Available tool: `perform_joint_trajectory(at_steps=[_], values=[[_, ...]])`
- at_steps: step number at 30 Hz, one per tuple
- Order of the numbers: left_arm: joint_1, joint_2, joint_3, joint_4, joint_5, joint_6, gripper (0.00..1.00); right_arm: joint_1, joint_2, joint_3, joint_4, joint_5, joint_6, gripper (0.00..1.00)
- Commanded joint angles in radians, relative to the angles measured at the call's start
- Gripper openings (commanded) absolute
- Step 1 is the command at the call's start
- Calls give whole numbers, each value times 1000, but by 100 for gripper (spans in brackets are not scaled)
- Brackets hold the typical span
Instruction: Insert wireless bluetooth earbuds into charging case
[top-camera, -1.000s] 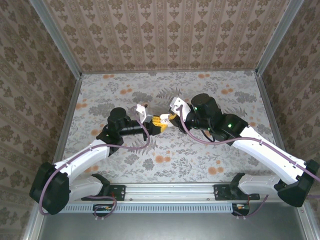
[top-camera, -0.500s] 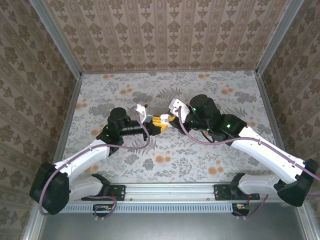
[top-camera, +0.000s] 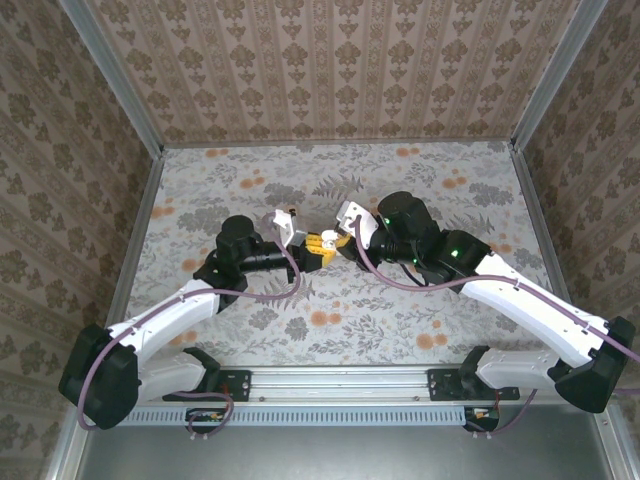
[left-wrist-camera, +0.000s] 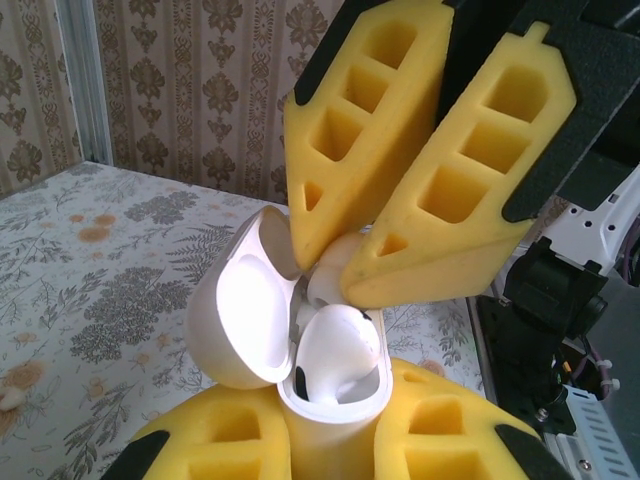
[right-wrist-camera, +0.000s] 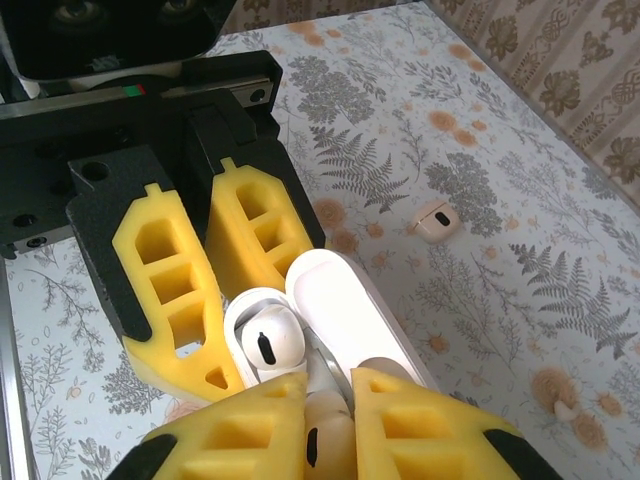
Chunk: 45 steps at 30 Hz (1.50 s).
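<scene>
Left gripper (left-wrist-camera: 332, 425), bottom centre of the left wrist view: fingers clamped on the body of the charging case (right-wrist-camera: 335, 310), mouth up, lid hinged back toward frame left. One earbud (left-wrist-camera: 335, 350) seated in the nearer well, head showing above the rim. Right gripper (right-wrist-camera: 326, 400) enters from upper right of that view, tips drawn together on the second earbud (left-wrist-camera: 335, 262). This bud hangs just above and behind the seated one, over the free well and touching or nearly touching the case mouth. In the right wrist view the case lies directly ahead of the right fingers, just up-frame, open side toward them. Bud's long axis probably runs down into the well, but the fingers hide its stem. Judgement: the right arm alone carries the insertion, and the move is a short straight push along that axis.
</scene>
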<state>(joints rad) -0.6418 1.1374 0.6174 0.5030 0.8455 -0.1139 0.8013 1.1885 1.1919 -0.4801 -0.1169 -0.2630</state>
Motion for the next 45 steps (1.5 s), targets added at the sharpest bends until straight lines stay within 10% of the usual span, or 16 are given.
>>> perform_joint_trajectory(at_steps=[1,22,45], values=[[-2,-17,-1,48,-12,-21,0,9,6,-10,-31,-55,29,21],[-16,-24,1,44,-17,-23,0,-51,-15,59,-20,-133,205,48],[-18,-82,-30,32,-16,-8,0,-235,3,114,2,-316,560,53]])
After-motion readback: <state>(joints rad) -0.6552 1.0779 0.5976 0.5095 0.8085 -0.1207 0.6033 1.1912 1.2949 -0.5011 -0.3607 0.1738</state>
